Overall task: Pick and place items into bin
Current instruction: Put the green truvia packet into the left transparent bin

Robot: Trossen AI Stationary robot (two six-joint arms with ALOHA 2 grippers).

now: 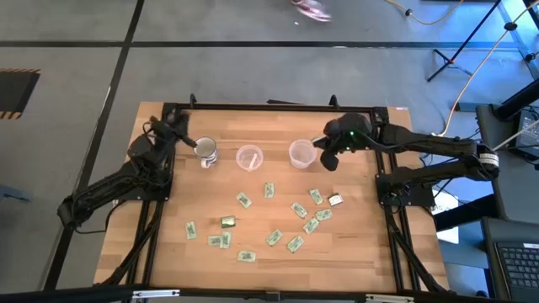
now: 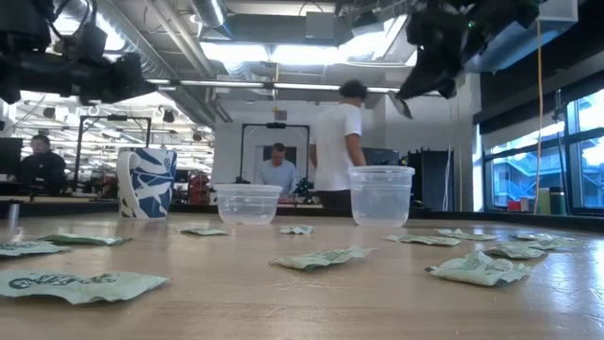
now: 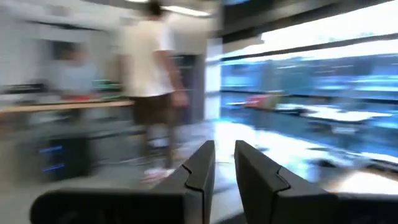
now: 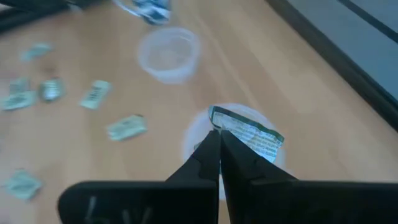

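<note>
Several small pale-green-and-white packets (image 1: 299, 209) lie flat across the near half of the wooden table, with two olive-gold ones (image 1: 228, 221) among them. My right gripper (image 4: 217, 132) is shut on one green-and-white packet (image 4: 252, 138), raised above the right-hand clear plastic cup (image 1: 301, 154). My left gripper (image 3: 224, 152) is moving fast at the far left by the blue-and-white mug (image 1: 206, 152). It is raised off the table, its fingers are a narrow gap apart, and it points out into the room. My right gripper pinches the packet between its two fingers by one short end (image 4: 216, 118). The packet is lifted clear of the table and sticks out past the fingertips over the mouth of the clear cup (image 4: 193, 140).
A second, lower clear tub (image 1: 248, 157) stands between the mug and the right cup, all three in a row on the far half. The table's near strip is bare. People stand in the room beyond the far edge.
</note>
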